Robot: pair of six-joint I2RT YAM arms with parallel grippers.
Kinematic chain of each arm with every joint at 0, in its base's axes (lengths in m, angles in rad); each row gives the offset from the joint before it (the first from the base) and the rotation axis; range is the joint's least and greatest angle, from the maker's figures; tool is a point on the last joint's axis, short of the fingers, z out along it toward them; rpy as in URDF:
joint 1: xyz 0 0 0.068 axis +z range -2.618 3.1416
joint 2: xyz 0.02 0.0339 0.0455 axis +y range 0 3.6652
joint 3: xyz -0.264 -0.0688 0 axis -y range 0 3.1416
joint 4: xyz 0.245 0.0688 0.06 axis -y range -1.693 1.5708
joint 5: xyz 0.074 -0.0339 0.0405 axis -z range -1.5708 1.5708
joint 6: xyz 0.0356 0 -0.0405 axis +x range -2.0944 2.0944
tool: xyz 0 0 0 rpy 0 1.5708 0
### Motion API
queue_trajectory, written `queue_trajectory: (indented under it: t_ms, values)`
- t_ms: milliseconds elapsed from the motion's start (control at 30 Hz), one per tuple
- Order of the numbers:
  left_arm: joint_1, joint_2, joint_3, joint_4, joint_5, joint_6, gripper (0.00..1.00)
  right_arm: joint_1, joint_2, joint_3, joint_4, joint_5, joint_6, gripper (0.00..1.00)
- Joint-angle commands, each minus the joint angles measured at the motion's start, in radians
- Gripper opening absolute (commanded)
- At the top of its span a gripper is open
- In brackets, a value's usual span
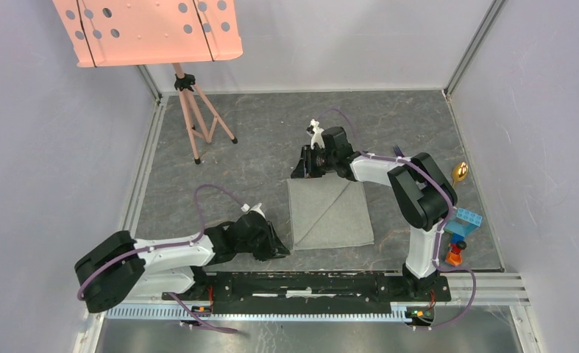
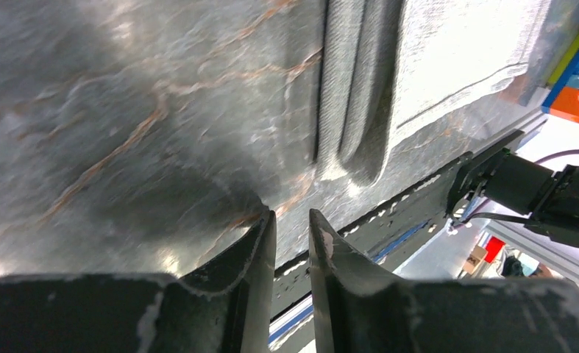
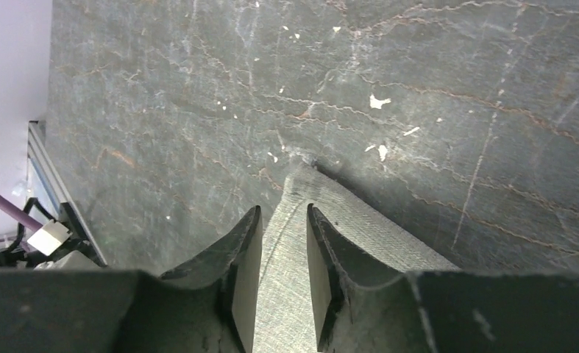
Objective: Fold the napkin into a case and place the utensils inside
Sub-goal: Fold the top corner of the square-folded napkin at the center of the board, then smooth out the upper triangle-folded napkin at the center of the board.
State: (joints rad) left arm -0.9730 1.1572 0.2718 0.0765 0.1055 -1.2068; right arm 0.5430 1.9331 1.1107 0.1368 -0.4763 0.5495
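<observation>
The grey napkin [image 1: 329, 215] lies flat on the dark table, with a diagonal crease across it. My right gripper [image 1: 299, 173] is at its far left corner; in the right wrist view the gripper [image 3: 282, 208] stands slightly open over that corner [image 3: 293, 220], with cloth showing in the gap. My left gripper [image 1: 284, 251] is low by the napkin's near left corner. In the left wrist view it [image 2: 292, 213] is narrowly open and empty, the napkin's layered edge [image 2: 352, 95] ahead of it. The gold-bowled spoon [image 1: 459, 172] lies at the right. A purple fork tip [image 1: 398, 151] peeks from behind the right arm.
Colourful toy blocks [image 1: 463, 222] sit at the right near the right arm's base, also in the left wrist view [image 2: 573, 66]. A salmon-pink perforated panel [image 1: 148, 29] on a tripod [image 1: 195, 110] stands at the back left. Walls enclose the table.
</observation>
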Motion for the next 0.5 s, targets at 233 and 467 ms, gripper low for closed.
queue_trajectory:
  t_ms: [233, 467]
  values:
    - [-0.005, -0.172, 0.18, -0.318, -0.021, 0.127, 0.44, -0.058, -0.273, -0.035, -0.179, -0.036, -0.19, 0.64]
    - [0.009, 0.109, 0.328, -0.223, 0.039, 0.209, 0.3, -0.213, -0.352, -0.194, -0.168, -0.158, -0.219, 0.49]
